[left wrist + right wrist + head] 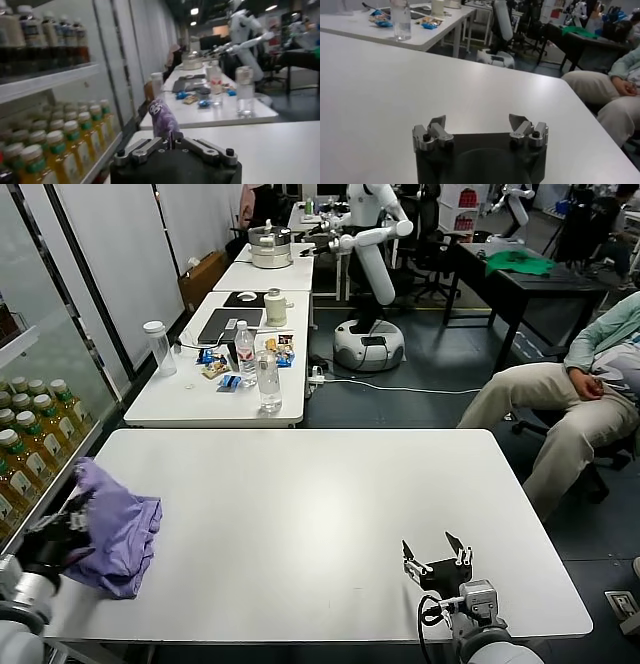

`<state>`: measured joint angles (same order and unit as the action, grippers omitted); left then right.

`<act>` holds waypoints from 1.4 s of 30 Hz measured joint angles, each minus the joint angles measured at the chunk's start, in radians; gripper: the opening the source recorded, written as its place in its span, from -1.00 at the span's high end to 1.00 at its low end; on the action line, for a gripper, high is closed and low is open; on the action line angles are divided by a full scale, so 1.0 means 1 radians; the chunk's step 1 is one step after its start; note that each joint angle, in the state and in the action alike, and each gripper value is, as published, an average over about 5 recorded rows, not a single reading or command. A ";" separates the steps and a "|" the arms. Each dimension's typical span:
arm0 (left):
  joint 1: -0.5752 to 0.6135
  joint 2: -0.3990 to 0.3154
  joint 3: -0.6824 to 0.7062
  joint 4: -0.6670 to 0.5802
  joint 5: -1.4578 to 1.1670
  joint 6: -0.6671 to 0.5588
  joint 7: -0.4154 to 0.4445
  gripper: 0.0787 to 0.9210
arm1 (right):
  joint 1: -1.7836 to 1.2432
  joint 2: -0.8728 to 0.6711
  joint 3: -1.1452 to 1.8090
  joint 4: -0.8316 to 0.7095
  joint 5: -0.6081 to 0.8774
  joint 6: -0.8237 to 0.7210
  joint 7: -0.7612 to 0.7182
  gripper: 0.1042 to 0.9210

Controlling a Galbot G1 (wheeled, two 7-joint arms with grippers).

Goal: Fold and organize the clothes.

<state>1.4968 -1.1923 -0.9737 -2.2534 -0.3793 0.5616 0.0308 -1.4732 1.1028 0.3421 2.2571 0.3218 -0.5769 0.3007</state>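
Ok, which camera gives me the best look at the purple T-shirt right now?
The head view: the purple T-shirt lies bunched at the table's left edge, with the left gripper shut on it. The left wrist view shows only a pinched tuft rising from the gripper. The right wrist view shows none of it.

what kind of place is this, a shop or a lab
Most likely a robotics lab or test space: a white robot stands among the desks, shelves of bottled drinks line one side like a mock shop, and a cluttered work table sits behind.

No text, brand or number can be read anywhere; the bottle labels (30,446) on the shelf are illegible.
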 measured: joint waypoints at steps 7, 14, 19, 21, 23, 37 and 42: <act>0.008 -0.122 0.312 -0.056 0.114 -0.004 0.007 0.90 | -0.005 0.003 0.010 -0.005 0.000 0.000 -0.001 -0.76; -0.036 -0.229 0.596 -0.019 0.163 -0.081 -0.012 0.51 | 0.003 -0.003 0.010 -0.001 0.002 0.000 0.000 -0.76; -0.083 -0.221 0.634 -0.028 0.153 -0.145 -0.027 0.16 | 0.014 -0.009 0.010 -0.005 0.005 0.000 -0.006 -0.76; -0.093 -0.196 0.611 -0.026 0.150 -0.176 -0.028 0.03 | 0.024 -0.007 0.003 -0.011 0.005 0.000 -0.011 -0.76; -0.096 -0.164 0.565 -0.013 0.152 -0.209 -0.029 -0.11 | 0.038 -0.003 -0.009 -0.017 0.007 0.000 -0.015 -0.76; -0.077 -0.066 0.227 0.092 0.213 -0.390 -0.021 -0.76 | 0.149 0.041 -0.265 -0.093 0.053 0.036 -0.023 -0.76; -0.077 -0.067 0.193 0.108 0.231 -0.417 -0.008 -0.77 | 0.176 0.064 -0.352 -0.134 0.101 0.040 0.018 -0.76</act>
<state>1.4196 -1.2590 -0.7812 -2.1452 -0.1480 0.1450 0.0233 -1.2974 1.1664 -0.0099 2.1227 0.4232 -0.5365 0.3185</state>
